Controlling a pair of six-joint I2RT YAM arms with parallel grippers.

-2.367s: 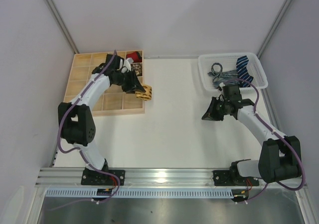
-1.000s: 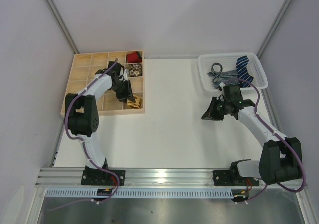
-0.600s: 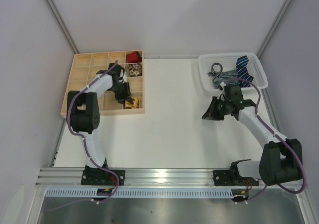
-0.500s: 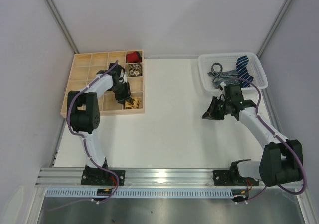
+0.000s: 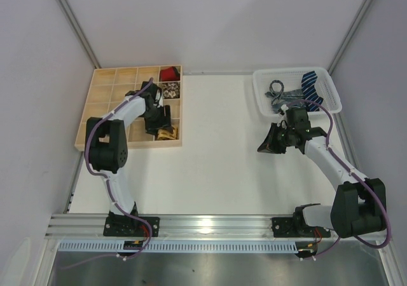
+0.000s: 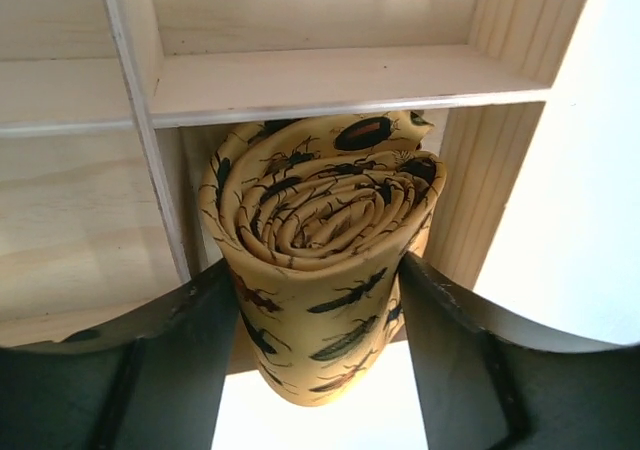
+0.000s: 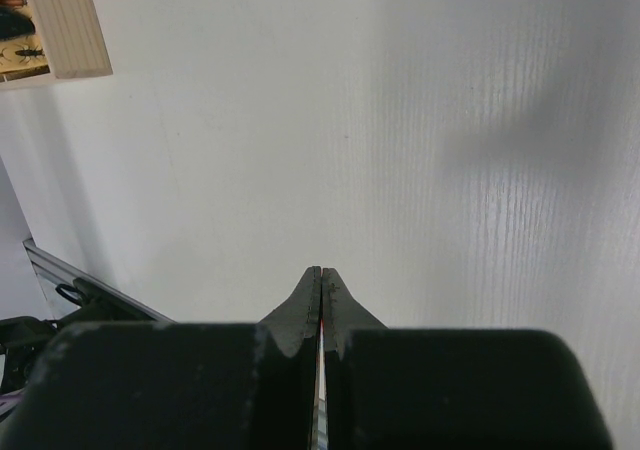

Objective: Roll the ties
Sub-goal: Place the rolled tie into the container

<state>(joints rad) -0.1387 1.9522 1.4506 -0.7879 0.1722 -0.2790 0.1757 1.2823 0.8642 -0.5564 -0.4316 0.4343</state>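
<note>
Left fingers (image 6: 190, 340) opening around rolled mustard tie (image 6: 320, 260) at wooden tray (image 6: 300, 80) compartment.

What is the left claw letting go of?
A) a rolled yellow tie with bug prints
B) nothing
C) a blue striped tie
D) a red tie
A: the left gripper is letting go of the rolled yellow tie, as the left wrist view shows.
</note>
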